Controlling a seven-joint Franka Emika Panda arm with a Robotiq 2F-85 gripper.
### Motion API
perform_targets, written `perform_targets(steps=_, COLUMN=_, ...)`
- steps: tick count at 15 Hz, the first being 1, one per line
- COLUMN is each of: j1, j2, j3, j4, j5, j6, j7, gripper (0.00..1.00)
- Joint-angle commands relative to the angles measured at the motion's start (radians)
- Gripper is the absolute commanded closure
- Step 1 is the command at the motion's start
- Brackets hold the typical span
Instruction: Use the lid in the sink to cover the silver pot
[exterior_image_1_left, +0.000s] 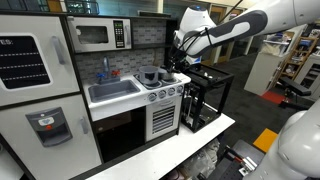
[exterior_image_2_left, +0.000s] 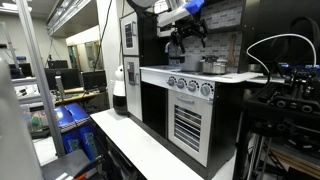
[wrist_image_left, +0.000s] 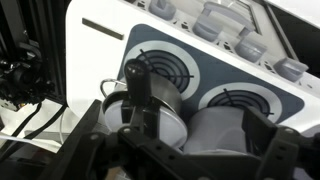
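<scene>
The small, squat silver metal pot stands on the white toy kitchen's stove top, on the side away from the light-grey rectangular sink and towards the back. The space above the pot is taken up by the gripper. The white arm reaches down from above. The gripper hangs near the pot with its fingers spread apart.

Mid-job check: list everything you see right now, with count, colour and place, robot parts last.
toy kitchen: one, white, on the long white board
microwave: one, white, above the sink
sink: one, light grey, beside the stove; contents unclear
faucet: one, at the sink's back edge
silver pot: one, silver-grey, on the stove
burners: two, dark rings
knobs: one row, grey, stove front
black rack: one, beside the kitchen
arm: one, white
gripper: one, black, over the stove; open
</scene>
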Motion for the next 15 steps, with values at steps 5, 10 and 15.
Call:
perform_targets(steps=5, j1=0.047, j2=-0.092, j3=0.105, j4=0.057, j5=0.006, j6=-0.153, j7=0.148, gripper=0.00)
perform_targets(steps=10, j1=0.096, j2=-0.111, j3=0.137, j4=0.076, j5=0.083, j6=-0.159, j7=0.196, gripper=0.00)
perform_targets(steps=15, j1=0.109, j2=-0.120, j3=0.143, j4=0.067, j5=0.111, j6=-0.136, j7=0.192, gripper=0.00)
